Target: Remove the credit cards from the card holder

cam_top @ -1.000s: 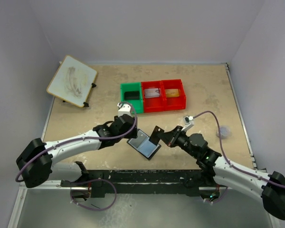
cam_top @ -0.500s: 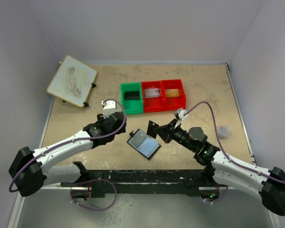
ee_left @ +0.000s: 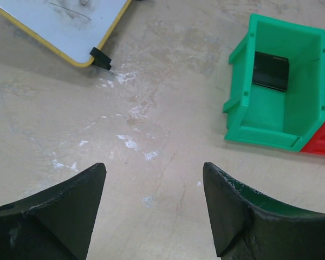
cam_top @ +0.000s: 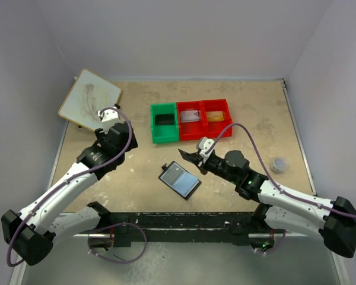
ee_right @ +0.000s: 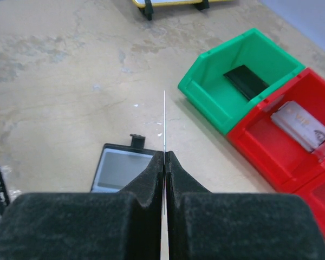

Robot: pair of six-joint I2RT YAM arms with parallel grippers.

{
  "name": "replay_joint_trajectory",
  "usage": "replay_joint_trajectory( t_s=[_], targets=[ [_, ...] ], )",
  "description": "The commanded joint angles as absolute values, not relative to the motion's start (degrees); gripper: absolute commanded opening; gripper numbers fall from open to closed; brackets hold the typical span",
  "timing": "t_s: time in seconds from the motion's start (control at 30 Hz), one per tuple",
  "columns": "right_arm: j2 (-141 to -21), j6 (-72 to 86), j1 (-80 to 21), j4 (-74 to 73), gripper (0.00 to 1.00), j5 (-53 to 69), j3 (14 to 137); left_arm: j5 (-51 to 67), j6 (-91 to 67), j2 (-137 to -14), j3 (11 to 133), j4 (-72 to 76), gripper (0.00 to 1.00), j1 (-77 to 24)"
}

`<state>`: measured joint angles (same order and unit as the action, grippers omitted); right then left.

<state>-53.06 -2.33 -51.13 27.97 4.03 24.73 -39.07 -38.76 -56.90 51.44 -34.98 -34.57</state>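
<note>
The right hand (ee_right: 165, 157) is clamped together on a thin credit card (ee_right: 164, 119). In the wrist view the card is edge-on, a fine line standing up past the fingertips. This hand hangs above the counter (cam_top: 249, 107), on the near side of the green bin (cam_top: 164, 136) and a little to its right.

Just nearer than the hand, the card holder (cam_top: 180, 180) lies opened flat on the counter, apart from the bin. Its pale inside faces up, and its small black tab is on the edge turned toward the bin.

The left hand (ee_left: 153, 168) has its fingers spread apart with nothing between them. It is over bare counter to the left of the green bin, clear of the bin's wall.

Inside the green bin a black card (ee_left: 271, 70) lies flat on the floor. A red bin (cam_top: 204, 133) touches the green bin's right side and holds a pale card (ee_right: 300, 124). A yellow-edged whiteboard (cam_top: 90, 101) lies well to the green bin's left.
</note>
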Motion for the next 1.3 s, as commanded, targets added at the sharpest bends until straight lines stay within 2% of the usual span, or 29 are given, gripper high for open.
replay_joint_trajectory(
  t_s=[0.0, 0.13, 0.47, 0.73, 0.93, 1.27],
  targets=[
    [-55.87, -13.19, -51.67, 24.92, 0.0, 1.21, 31.74, -42.72, -32.06, -54.8, 52.02, -36.18, 0.7, -34.19],
    [-59.55, -16.56, -51.83, 22.17, 0.0, -1.69, 35.4, -45.28, -31.66, -52.18, 47.9, -32.85, 0.71, -34.09],
    [-67.03, -26.15, -51.81, 21.79, 0.0, -6.74, 43.22, -49.98, -32.66, -53.49, 49.7, -36.71, 0.72, -34.1],
    [-82.14, -33.82, -51.7, 18.32, 0.0, -6.67, 54.82, -54.54, -33.76, -51.37, 50.14, -38.58, 0.73, -34.06],
    [-94.61, -34.32, -50.7, 11.39, 0.0, -8.96, 68.68, -54.59, -33.72, -50.38, 50.08, -38.68, 0.73, -34.1],
    [-107.65, -35.67, -48.52, 4.47, 0.0, -12.21, 82.24, -53.66, -33.18, -50.15, 50.18, -38.56, 0.74, -34.09]
  ],
)
